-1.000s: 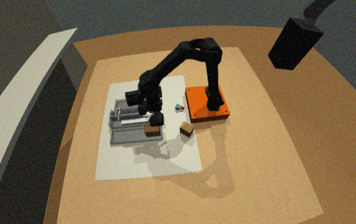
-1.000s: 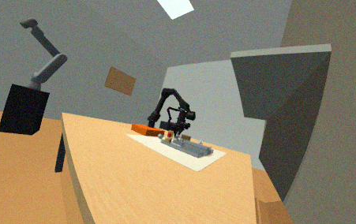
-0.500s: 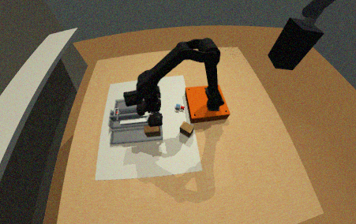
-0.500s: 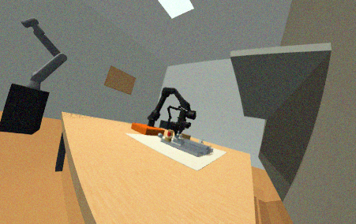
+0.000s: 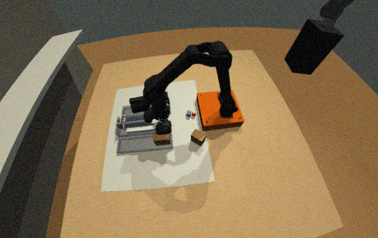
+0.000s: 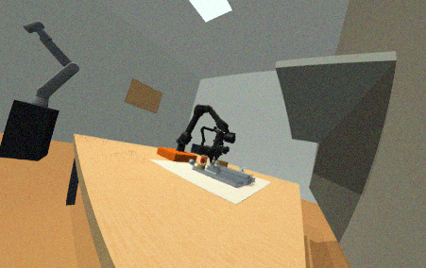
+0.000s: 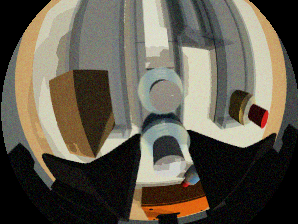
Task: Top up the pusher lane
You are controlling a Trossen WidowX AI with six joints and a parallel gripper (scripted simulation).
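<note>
1. In the wrist view, the gripper (image 7: 166,156) fills the dark lower part of the frame, and its jaws are closed on a pale grey jar (image 7: 168,145) held just below the centre.
2. Directly beyond it, at the centre of the wrist view, a second pale grey jar (image 7: 160,92) of the same look stands in the lane (image 7: 154,23), a light strip between grey rails that runs toward the top of the frame. The two jars sit one behind the other; whether they touch cannot be told.
3. At the bottom of the wrist view, under the held jar, part of the orange base block (image 7: 169,201) shows, with a small blue-and-red thing (image 7: 193,179) at its upper edge.
4. To the left of centre in the wrist view a brown box (image 7: 83,110) stands on the grey rack.
5. At the right of the wrist view a dark jar with a red cap (image 7: 249,110) stands upright.
6. In the top view the gripper (image 5: 163,126) hangs over the right end of the grey rack (image 5: 138,130), left of centre, with the brown box (image 5: 162,138) just below it in the frame.
7. Another brown box (image 5: 198,136) lies on the white mat (image 5: 157,168), apart from the rack and near the orange base block (image 5: 220,110).
8. A black box (image 5: 313,46) sits in the upper right corner of the top view.
</note>
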